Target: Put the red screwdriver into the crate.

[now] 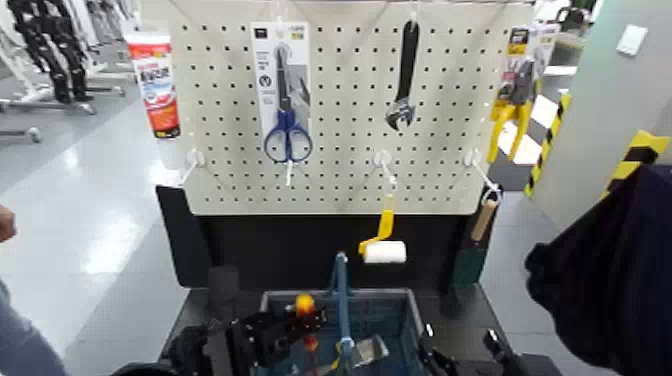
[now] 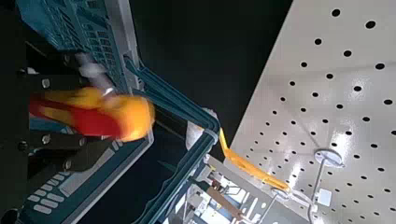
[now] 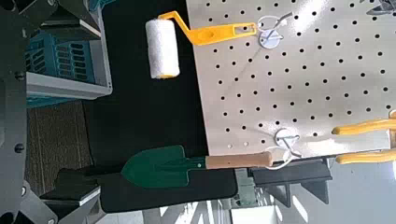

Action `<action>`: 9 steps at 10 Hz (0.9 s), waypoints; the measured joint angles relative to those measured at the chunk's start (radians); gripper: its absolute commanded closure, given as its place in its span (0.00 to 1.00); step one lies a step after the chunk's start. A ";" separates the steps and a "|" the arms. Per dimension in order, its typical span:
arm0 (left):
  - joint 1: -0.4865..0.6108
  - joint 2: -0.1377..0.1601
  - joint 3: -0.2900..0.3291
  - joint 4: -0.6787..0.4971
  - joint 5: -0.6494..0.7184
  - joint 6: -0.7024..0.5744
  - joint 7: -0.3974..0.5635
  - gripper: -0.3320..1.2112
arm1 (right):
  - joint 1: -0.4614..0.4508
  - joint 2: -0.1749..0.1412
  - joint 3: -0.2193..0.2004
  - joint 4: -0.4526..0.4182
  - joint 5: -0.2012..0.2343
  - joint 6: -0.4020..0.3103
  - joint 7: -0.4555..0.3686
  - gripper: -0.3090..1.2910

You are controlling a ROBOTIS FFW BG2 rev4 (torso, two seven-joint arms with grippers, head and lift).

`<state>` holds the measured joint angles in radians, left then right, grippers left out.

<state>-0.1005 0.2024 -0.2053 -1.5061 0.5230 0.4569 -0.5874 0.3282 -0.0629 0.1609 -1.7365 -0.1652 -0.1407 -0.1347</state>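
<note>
The hard, probably light red screwdriver (image 1: 305, 303) is seen over the crate (image 1: 414, 318), best held mid-handle; the left tool (image 2: 84, 114) is parted around it. The right tool (image 1: 460, 345) is parked beside the crate, spread.

green metal trowel, smooth wood handle (image 3: 238, 161); crate (image 2: 170, 183) matt plastic.

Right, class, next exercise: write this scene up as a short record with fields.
Item: red screwdriver, handle up
Item position: over the crate
Left tool: at the screwdriver
Right tool: open, empty, to the crate's right
Hanging on board: scissors, wrench, pliers, paint roller, trowel
</note>
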 measured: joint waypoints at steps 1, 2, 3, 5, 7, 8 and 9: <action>-0.001 0.000 0.003 -0.006 -0.001 0.000 0.002 0.30 | 0.000 0.000 0.000 0.000 -0.002 0.000 0.001 0.28; -0.001 0.001 0.005 -0.012 -0.001 0.000 0.002 0.26 | 0.000 0.000 0.000 0.001 -0.004 0.000 0.001 0.28; 0.000 0.001 0.008 -0.022 -0.006 -0.006 0.003 0.32 | 0.000 0.000 0.000 0.001 -0.005 0.000 0.001 0.28; 0.009 0.002 0.020 -0.056 -0.039 -0.023 0.010 0.34 | 0.000 0.000 0.000 0.002 -0.006 0.001 0.003 0.28; 0.020 0.003 0.031 -0.091 -0.074 -0.045 0.016 0.34 | 0.000 0.000 0.000 0.002 -0.006 0.002 0.003 0.28; 0.031 0.003 0.041 -0.121 -0.094 -0.065 0.030 0.34 | 0.000 0.000 0.000 0.002 -0.006 0.003 0.003 0.28; 0.045 0.003 0.050 -0.155 -0.117 -0.083 0.052 0.34 | 0.000 0.000 0.000 0.002 -0.006 0.004 0.003 0.28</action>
<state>-0.0557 0.2055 -0.1550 -1.6606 0.4058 0.3737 -0.5356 0.3283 -0.0629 0.1611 -1.7345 -0.1709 -0.1364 -0.1319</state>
